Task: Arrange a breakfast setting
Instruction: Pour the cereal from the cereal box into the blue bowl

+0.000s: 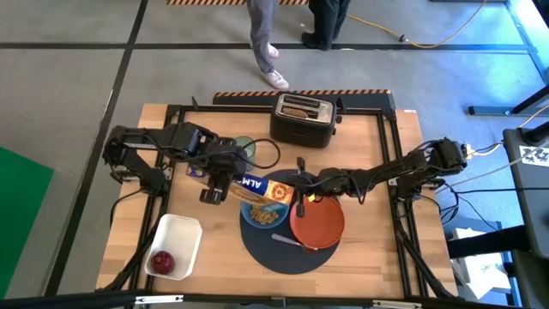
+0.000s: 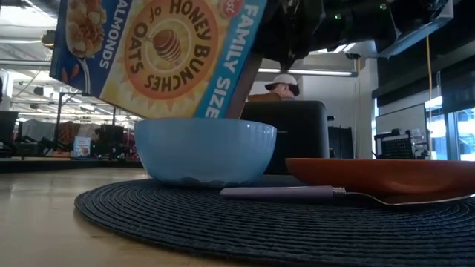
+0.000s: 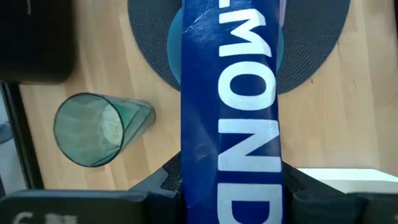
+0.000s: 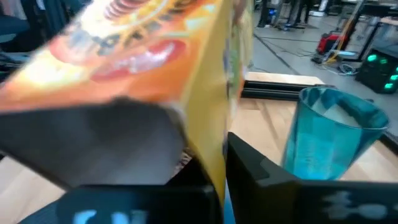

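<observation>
Both jaws are clamped on the cereal box (image 1: 257, 189): left gripper (image 1: 216, 184) at one end, right gripper (image 1: 302, 190) at the other. I've got the box tipped over the blue bowl (image 1: 264, 215), long axis running left-right. I can read "HONEY BUNCHES", "OATS", "ALMONDS", "FAMILY SIZE". Bowl, orange-red plate (image 1: 317, 221) and spoon (image 2: 297, 193) sit on the dark mat (image 1: 257, 249); glass (image 3: 96, 127) stands on the worktop (image 1: 360, 257).

Grey concrete floor (image 1: 77, 51) with dark seams around the wooden table (image 1: 377, 257), yellow cable (image 1: 429, 39) snaking past the far side, ceiling strip lights (image 2: 22, 15) overhead.
</observation>
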Available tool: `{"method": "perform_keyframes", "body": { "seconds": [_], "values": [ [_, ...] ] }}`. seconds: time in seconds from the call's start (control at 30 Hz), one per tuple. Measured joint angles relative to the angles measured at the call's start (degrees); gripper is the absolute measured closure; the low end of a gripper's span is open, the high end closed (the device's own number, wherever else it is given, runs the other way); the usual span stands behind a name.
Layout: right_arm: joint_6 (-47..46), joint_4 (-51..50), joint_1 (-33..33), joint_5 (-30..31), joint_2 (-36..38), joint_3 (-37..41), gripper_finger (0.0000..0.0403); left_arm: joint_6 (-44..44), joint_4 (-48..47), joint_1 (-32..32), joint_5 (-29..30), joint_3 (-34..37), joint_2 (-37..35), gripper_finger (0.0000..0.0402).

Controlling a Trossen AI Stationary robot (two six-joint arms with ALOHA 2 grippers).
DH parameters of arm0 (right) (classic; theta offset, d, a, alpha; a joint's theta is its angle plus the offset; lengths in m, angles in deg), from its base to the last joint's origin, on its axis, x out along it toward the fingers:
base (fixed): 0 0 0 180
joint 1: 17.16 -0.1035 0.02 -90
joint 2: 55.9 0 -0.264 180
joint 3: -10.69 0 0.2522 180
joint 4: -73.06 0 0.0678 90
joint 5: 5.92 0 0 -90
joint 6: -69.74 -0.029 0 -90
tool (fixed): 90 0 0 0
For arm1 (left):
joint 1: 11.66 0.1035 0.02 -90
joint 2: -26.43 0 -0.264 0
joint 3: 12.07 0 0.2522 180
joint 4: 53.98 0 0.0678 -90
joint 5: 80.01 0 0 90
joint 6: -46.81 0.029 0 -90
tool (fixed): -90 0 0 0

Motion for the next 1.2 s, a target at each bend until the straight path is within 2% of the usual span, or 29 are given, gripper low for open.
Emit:
{"method": "perform_keyframes", "body": {
  "seconds": [0.3, 0.77, 1.03, 1.2],
  "values": [
    [0.9, 0.8, 0.0, 1.3, -0.1, 0.0, 0.0401, -1.4, -0.2, -1.5, 1.8, -6.8, 0.0, 0.0283],
    [4.0, 3.1, 0.3, 4.0, -0.8, 0.1, 0.0403, -2.3, 0.0, -1.7, 1.9, -7.0, -0.1, 0.0283],
    [4.1, 5.8, 1.1, 1.9, -4.2, 0.2, 0.0403, -1.9, 0.2, -1.1, 1.1, -6.8, 1.0, 0.0283],
    [4.6, 6.6, 1.5, 2.8, -5.2, 0.1, 0.0403, -1.4, 0.1, -0.8, 1.2, -6.8, 1.1, 0.0283]
  ]
}}
